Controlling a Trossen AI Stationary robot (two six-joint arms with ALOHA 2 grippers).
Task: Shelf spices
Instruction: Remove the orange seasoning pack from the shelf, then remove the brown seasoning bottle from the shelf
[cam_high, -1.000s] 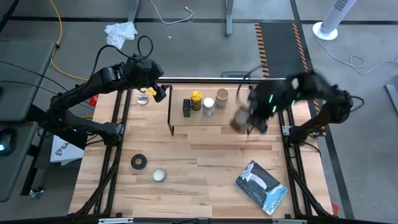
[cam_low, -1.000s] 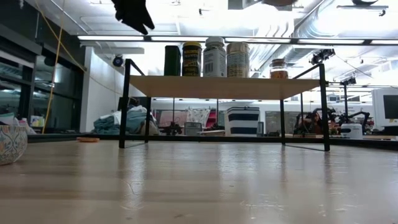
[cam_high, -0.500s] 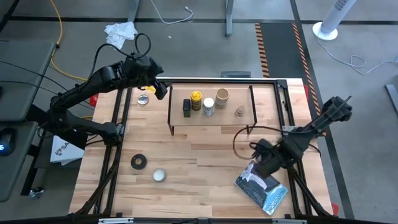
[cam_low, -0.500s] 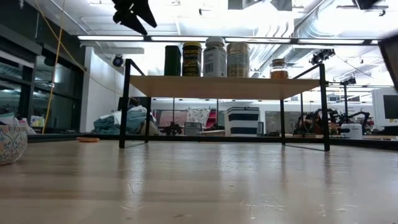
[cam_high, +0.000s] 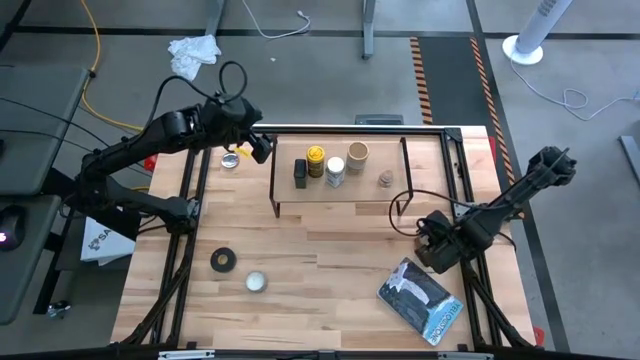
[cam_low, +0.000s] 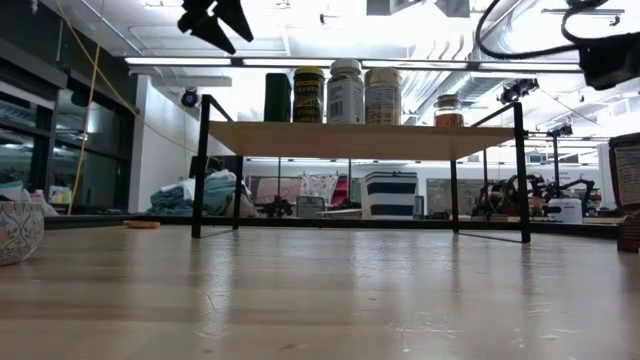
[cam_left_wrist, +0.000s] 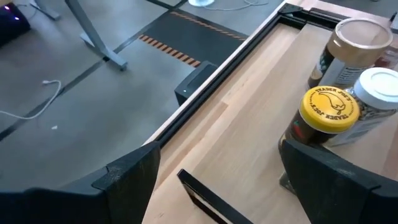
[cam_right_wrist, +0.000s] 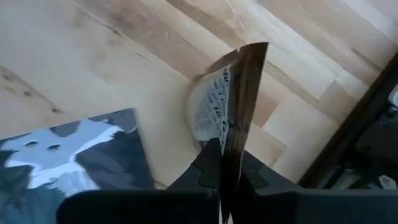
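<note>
So the shelf (cam_high: 340, 185) sits at the far middle of the table (cam_high: 300, 250), and four spices are lined up on its plank: a dark bottle (cam_high: 300, 173) on the left, then the yellow-lidded jar (cam_high: 316, 160), the white-capped bottle (cam_high: 335, 172) and the tan-lidded jar (cam_high: 357, 154), all packed close together. A tiny brown-topped jar (cam_high: 385, 179) stands by itself further right on the same plank. From table height you can see all five upright on top of the rack.

The right gripper (cam_high: 436, 243) is down low over the near right part of the table, just off the shelf's right leg. Its wrist camera shows the fingers pinched on a flat brown packet (cam_right_wrist: 239, 118), held edge-on with a bit of white printed label showing. Right next to it on the table lies a grey-and-white printed bag (cam_high: 420, 295).

The left gripper (cam_high: 255, 147) hangs up in the air past the shelf's far left corner, jaws spread wide with nothing between them, looking down on the yellow lid.

Also on the table: a black tape roll (cam_high: 224, 260) and a small round tin (cam_high: 256, 282) near left, and another little tin (cam_high: 231, 160) far left.
</note>
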